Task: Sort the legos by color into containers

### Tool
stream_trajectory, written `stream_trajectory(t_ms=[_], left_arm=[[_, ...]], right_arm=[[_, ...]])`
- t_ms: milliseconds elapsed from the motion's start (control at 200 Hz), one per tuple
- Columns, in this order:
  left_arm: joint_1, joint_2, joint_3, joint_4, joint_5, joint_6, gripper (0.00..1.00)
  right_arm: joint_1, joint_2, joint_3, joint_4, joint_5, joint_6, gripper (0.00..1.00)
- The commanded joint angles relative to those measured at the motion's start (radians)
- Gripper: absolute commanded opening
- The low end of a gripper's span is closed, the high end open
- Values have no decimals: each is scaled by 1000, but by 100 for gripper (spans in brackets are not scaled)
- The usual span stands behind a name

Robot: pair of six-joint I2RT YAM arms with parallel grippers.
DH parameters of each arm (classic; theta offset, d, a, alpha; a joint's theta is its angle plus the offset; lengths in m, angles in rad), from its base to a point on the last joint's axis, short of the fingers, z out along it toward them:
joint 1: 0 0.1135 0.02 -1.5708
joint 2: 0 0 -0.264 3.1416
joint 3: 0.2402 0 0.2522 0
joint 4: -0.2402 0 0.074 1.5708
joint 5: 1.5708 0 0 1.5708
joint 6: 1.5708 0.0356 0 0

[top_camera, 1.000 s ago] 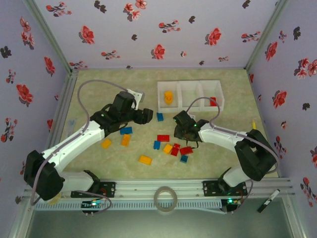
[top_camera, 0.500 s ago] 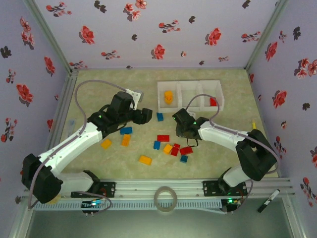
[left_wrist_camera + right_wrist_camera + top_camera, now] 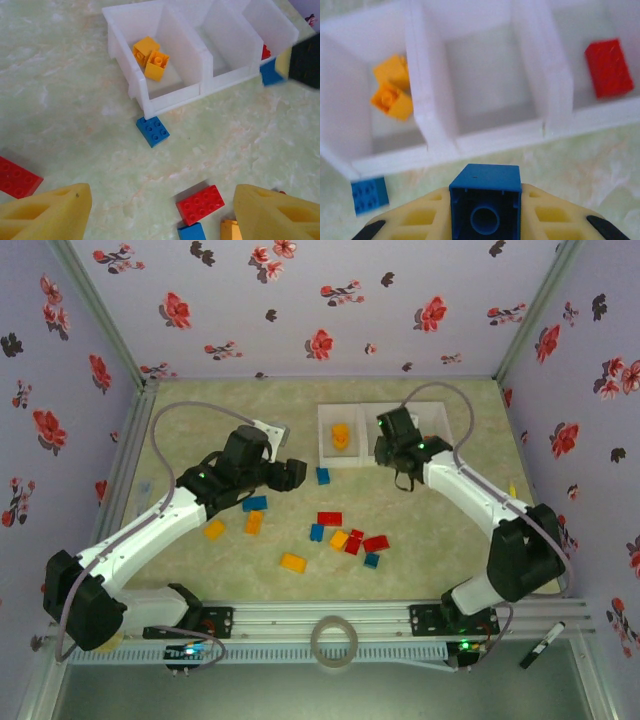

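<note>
Nearest me, on the rail by my bases, lie a grey ring [image 3: 333,640] and a black marker [image 3: 545,643], its print too small to read. My left gripper [image 3: 160,220] is spread wide with nothing between its yellow fingers [image 3: 45,215]. It hangs over the loose legos [image 3: 339,539], small studded bricks in red, blue and orange scattered on the marbled table [image 3: 200,420] between my two arms. In my left wrist view a red brick [image 3: 201,204] lies just ahead of that gripper, with a blue and an orange one just beside it. My right gripper [image 3: 485,212] is clamped on a small square blue brick [image 3: 485,185], whose hollow underside and round inner tube face the wrist camera. I hold it above the table, just before the near wall of the white tray [image 3: 427,125], in line with the middle compartment. The tray has three oblong compartments in a row with thin low walls. The left one holds two orange bricks [image 3: 392,92] touching each other, and the right one holds a flat red brick [image 3: 610,67]. Another blue brick [image 3: 369,194] lies on the table just beside the tray's near left corner. Half a second ago my right gripper was down among the loose bricks beside the red ones; it has since swung up to the tray. My left arm has barely shifted, and the scattered bricks lie as they did.
</note>
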Motion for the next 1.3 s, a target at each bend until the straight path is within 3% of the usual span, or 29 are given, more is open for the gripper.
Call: stream_trajectory(t_ms=[0,185,395,505,820,1290], left_arm=[[-6,-18,-6,-19,-27,-9,75],[-7,-16,-5,-34,-37,-15,75],[-6,-5,-7,-63,-59,-22,75],[-6,0,-11,-63,-64,-28,76],[-6,51,7,-66,-80,-59,76],[-7,141,-31,-143,-154,-188,75]], right_arm=[[-46,95,95,13,-15,-97,28],[-109,294,266,31,-77,-144,29],[-142,452,465,-56,-135,-173,52],[-140,428,449,-50,-143,-183,56],[-134,260,268,-13,-168,-182,56],[-39,38,65,-6,-148,-159,56]])
